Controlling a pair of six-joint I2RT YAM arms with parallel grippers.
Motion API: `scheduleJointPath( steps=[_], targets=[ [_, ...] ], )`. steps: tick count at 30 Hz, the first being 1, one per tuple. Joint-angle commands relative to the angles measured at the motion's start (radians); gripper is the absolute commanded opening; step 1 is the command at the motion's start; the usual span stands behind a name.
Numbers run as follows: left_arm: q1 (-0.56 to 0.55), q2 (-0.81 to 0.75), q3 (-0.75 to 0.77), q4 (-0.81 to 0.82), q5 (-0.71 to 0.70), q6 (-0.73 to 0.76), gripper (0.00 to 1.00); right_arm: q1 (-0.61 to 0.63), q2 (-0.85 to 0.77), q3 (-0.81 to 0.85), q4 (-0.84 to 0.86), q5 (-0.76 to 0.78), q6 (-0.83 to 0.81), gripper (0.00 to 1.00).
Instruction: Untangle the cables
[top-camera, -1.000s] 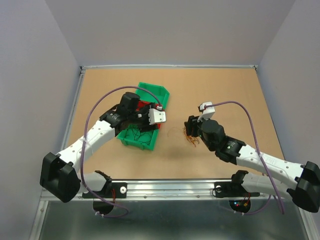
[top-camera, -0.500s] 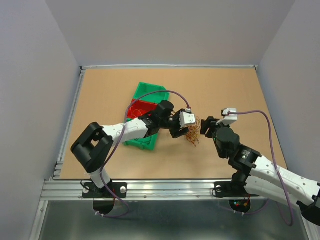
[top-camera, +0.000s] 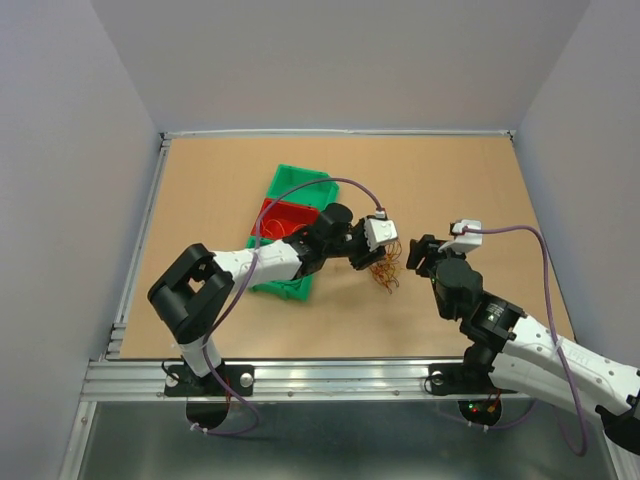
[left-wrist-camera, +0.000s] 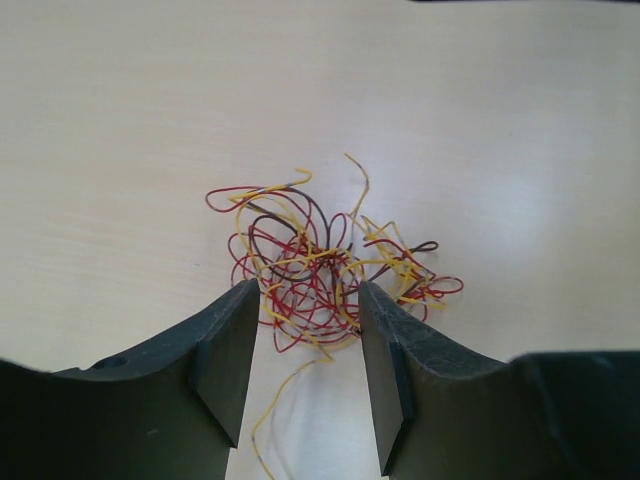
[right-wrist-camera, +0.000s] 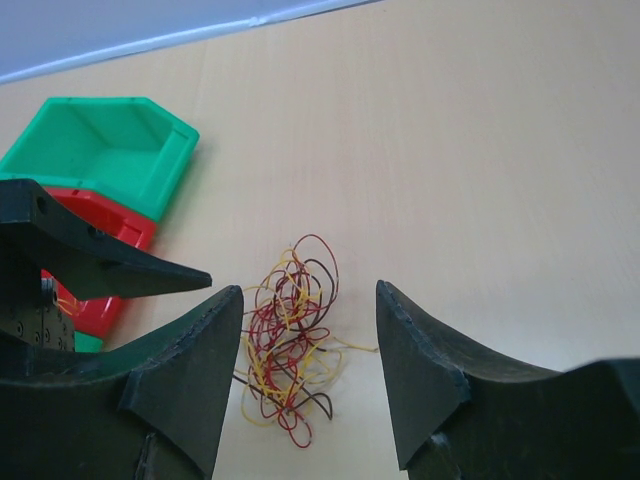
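A: Starting at the left claw (left-wrist-camera: 305, 300). How wide?

B: Parted partway, not closed. Set astride the near edge of the cables (left-wrist-camera: 320, 265), with red and yellow loops lying between the two dark fingertips (left-wrist-camera: 235, 310). No squeeze to be seen, nothing lifted.

A: And the right claw (right-wrist-camera: 308, 295)?

B: Spread wide, holding nothing. Aimed at the same tangle from the opposite side, stopping just short of it, without contact.

A: Then outward to the cables themselves. Where?

B: In one small heap on the bare counter (top-camera: 450, 180), between the two claws. Hair-thin strands of red, orange-yellow and dark brown, looped through one another. A single yellow end trailing back under the left claw, another poking out on the far side.

A: Beyond the heap?

B: Over on the left arm's side, a green bin (right-wrist-camera: 110, 135) with a red bin (right-wrist-camera: 120, 222) tight against it. Both clear of the tangle, though near it. Hard to say what sits inside the red one, with the left arm across a corner of it.
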Motion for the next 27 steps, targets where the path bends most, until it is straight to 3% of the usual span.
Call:
scheduleJointPath(
  steps=[1,10,27],
  targets=[
    [-0.001,-0.015,-0.012,0.055,-0.055,-0.005,0.55,-0.004,0.006,-0.008,0.015,0.031,0.005,0.61],
    [0.104,-0.115,-0.072,0.109,0.014,-0.079,0.63,-0.004,0.0,-0.008,0.017,0.016,0.0,0.61],
    [0.101,0.064,0.082,-0.095,0.189,-0.028,0.65,-0.004,0.027,-0.003,0.017,0.009,-0.006,0.61]
  ],
)
